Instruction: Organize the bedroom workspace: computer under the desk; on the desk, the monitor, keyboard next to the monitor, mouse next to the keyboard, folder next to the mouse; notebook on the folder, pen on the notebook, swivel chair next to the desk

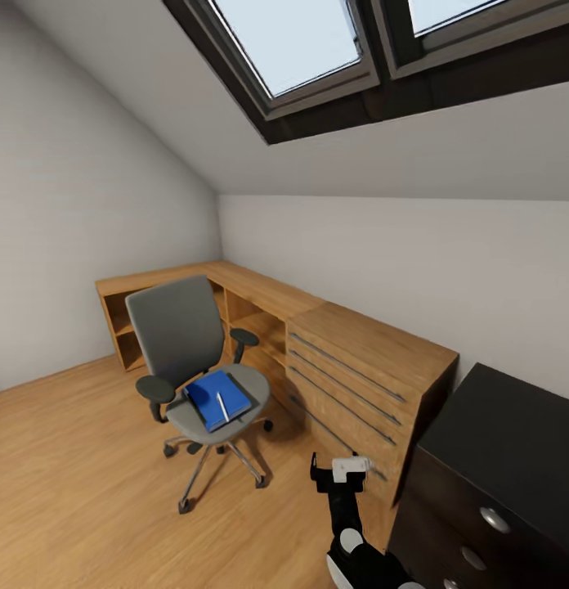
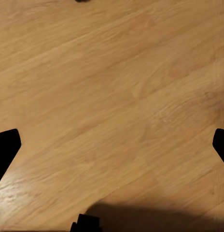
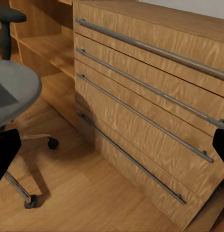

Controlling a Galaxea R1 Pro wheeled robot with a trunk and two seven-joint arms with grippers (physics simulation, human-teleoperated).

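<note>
Arm and right gripper (image 1: 343,473) stood at the bottom centre of the head view, fingers spread apart and empty. The left gripper (image 2: 112,145) hung over bare plank floor (image 2: 112,87), its fingertips at the frame edges, wide apart. At the lower right sat the black chest of drawers (image 1: 513,433) with round knobs. Left of centre, the swivel chair (image 1: 174,327) carried the blue folder (image 1: 211,393), a pale pen (image 1: 221,406) on it. Behind ran low wooden cabinets (image 1: 358,360), drawers facing the right wrist camera.
</note>
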